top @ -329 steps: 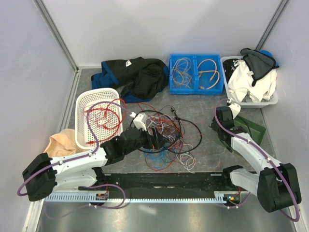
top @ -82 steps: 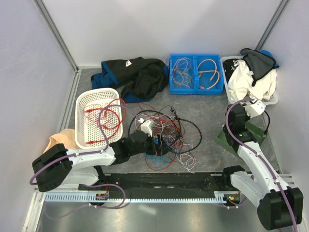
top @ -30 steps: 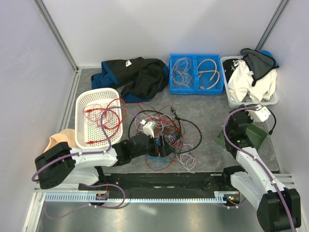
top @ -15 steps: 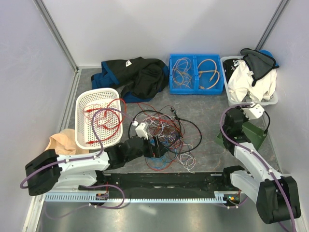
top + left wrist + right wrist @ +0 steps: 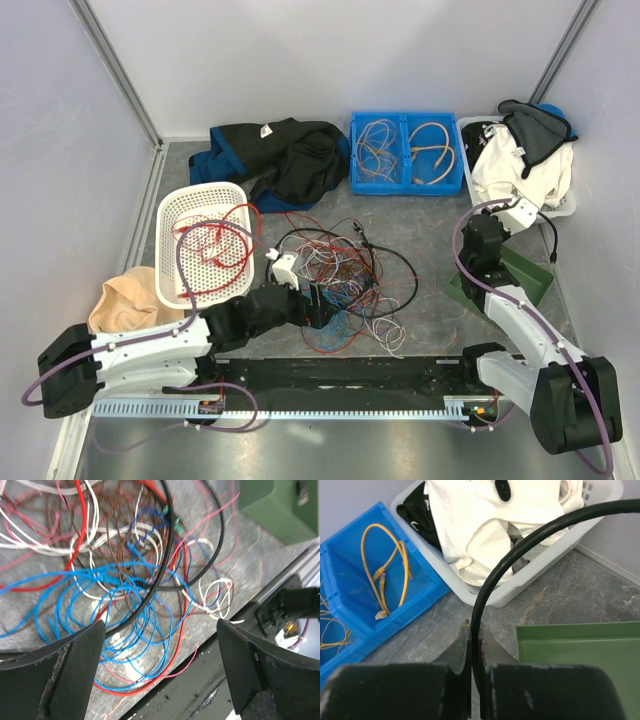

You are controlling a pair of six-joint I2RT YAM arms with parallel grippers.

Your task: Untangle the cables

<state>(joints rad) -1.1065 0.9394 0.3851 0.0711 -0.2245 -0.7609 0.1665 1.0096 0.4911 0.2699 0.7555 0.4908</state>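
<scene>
The cables point(image 5: 340, 285) lie in a loose tangle mid-surface point(image 5: 430, 215), just right of the white basket point(image 5: 200, 190) and well left of the green tray point(image 5: 580, 645). The left jaws stand wide apart over the tangle's near edge, with blue, red, white and black loops between the fingers point(image 5: 75, 670) and none gripped. The heap has no single long axis; its loops spread every way. The left arm point(image 5: 150, 345) stretches low from the near-left corner toward the middle. The right jaws are pinched tight on a black cable point(image 5: 520, 545), which rises from them and arcs rightward above the tray. The right arm point(image 5: 515, 310) reaches away from its base, wrist beside the clothes bin point(image 5: 560, 205)
</scene>
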